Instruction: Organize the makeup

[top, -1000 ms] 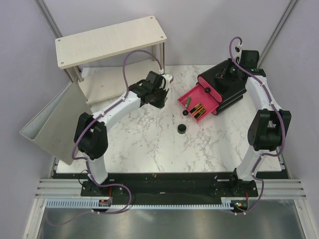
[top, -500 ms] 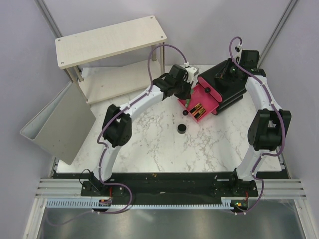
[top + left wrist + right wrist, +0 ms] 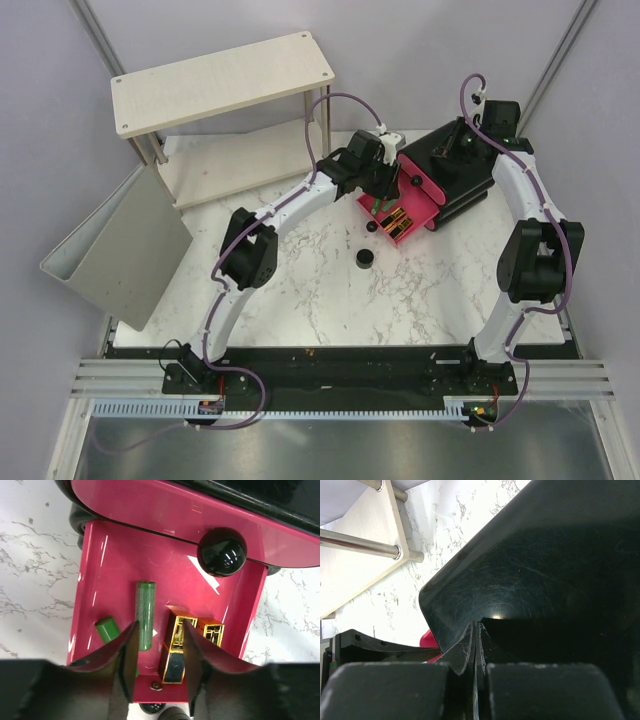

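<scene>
The pink drawer (image 3: 418, 203) of the black box (image 3: 460, 175) stands pulled out. In the left wrist view the drawer (image 3: 120, 560) holds a long green tube (image 3: 146, 614), a short green tube (image 3: 106, 628), a black-and-gold case (image 3: 175, 652) and a second gold case (image 3: 212, 631). My left gripper (image 3: 159, 625) is open and empty, just above the drawer, with the black-and-gold case showing between its fingers; in the top view (image 3: 383, 183) it hangs over the drawer. A round black jar (image 3: 365, 259) sits on the table in front of the drawer. My right gripper (image 3: 476, 627) is shut, resting on the box top (image 3: 545, 570). No beige bottles are in view.
A wooden shelf (image 3: 220, 80) on metal legs stands at the back left. A grey bin (image 3: 120, 250) leans at the left edge. A closed pink drawer front with a black knob (image 3: 221, 551) is right above the open drawer.
My left arm has swung right from the table's middle back to over the open pink drawer. The right arm has not moved.
</scene>
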`<state>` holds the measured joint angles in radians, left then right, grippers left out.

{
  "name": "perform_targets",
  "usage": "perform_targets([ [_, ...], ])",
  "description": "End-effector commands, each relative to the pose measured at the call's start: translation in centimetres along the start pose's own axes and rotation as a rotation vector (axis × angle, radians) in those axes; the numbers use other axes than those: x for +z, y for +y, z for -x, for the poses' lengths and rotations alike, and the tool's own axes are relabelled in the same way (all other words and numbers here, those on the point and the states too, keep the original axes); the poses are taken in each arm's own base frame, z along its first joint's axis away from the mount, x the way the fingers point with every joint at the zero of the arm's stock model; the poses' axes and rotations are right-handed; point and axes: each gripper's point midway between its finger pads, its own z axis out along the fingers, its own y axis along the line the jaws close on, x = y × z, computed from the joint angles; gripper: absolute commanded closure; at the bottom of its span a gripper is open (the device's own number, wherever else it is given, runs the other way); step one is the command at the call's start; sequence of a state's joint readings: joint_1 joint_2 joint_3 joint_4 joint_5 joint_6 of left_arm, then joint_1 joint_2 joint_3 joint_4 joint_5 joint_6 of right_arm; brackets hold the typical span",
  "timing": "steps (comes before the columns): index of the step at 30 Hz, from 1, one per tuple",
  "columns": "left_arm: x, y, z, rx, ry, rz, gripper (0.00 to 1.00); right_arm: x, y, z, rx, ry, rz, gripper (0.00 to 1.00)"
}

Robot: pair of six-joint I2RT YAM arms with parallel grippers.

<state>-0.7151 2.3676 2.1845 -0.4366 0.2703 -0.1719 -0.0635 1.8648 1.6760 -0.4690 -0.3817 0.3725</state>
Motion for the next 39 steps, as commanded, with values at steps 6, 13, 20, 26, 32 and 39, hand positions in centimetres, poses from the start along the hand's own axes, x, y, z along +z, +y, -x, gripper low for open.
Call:
perform_targets([
  [6,-4.6,-1.8,6.6,0.073,-0.165,0.002,0.52,1.0,-3.0,-4.7,0.057,0.155,-0.095,1.00],
  [13,-9.4,-0.1,1.8,0.150,-0.149,0.042,0.51,1.0,-3.1,-4.6,0.058,0.154,-0.096,1.00],
  [20,-10.1,0.8,-7.5,0.139,-0.044,-0.010,0.47,0.9,-3.0,-4.5,0.057,0.151,-0.095,1.00],
  [26,-7.9,0.3,-9.4,0.098,0.004,-0.063,0.46,1.0,-3.0,-4.8,0.058,0.159,-0.092,1.00],
  [32,-5.3,0.2,-7.7,0.128,-0.008,-0.086,0.46,1.0,-2.8,-4.8,0.059,0.159,-0.084,1.00],
  [39,-3.1,-0.1,-6.6,0.129,-0.010,-0.094,0.46,0.8,-2.8,-4.6,0.056,0.154,-0.085,1.00],
])
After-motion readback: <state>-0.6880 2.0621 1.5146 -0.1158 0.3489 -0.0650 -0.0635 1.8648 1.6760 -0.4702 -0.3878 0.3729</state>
